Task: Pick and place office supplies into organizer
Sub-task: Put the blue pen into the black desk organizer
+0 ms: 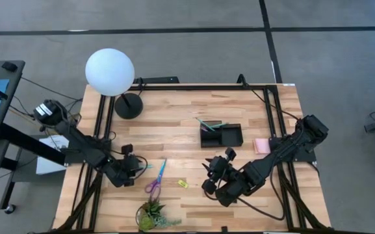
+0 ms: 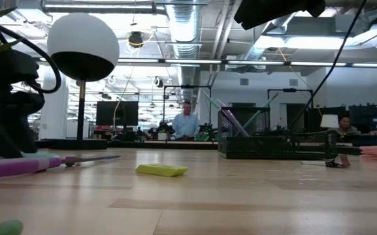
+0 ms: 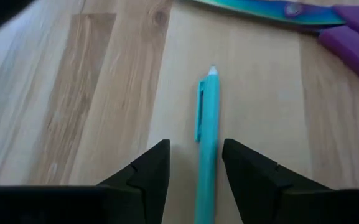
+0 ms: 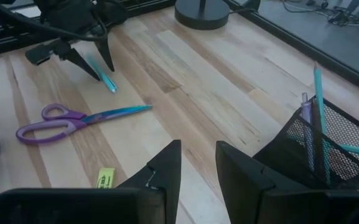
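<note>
Left gripper (image 3: 196, 165) low on table, fingers spread around teal pen (image 3: 206, 134), not clenched; scissors (image 1: 156, 177) just beside; right gripper (image 4: 198, 168) released, hovering near organizer (image 1: 221, 136) holding pens.

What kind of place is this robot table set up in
Most likely an open lab or office workspace: exposed ceiling ducts, desks with monitors, and a person standing behind the wooden table.

Two dark arms w/ black cables, wedge-shaped matte black gripper fingers (image 3: 151, 171).
</note>
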`<state>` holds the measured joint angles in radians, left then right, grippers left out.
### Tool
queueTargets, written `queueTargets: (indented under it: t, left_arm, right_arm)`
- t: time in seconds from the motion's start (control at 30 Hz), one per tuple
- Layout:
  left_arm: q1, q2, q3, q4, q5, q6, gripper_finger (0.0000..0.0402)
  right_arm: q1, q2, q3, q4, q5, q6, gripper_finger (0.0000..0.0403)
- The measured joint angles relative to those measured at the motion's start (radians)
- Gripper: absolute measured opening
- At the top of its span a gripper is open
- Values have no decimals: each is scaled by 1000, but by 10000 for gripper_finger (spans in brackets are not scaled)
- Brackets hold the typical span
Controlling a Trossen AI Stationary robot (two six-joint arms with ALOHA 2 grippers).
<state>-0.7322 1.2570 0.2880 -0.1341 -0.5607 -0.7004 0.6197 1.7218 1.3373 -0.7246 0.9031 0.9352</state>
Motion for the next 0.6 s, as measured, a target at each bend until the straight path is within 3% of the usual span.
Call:
queueTargets:
  t: [0.2, 0.43, 0.6]
  left_arm:
    - [32, 46, 3, 49, -16, -14, 117]
    - [110, 47, 2, 74, -3, -2, 21]
    - [180, 49, 0, 111, -5, 22, 19]
  right_arm:
    - [0, 0, 0, 0, 0, 0, 93]
    - [0, 0, 0, 0, -1, -1, 93]
    - [0, 0, 0, -1, 0, -3, 93]
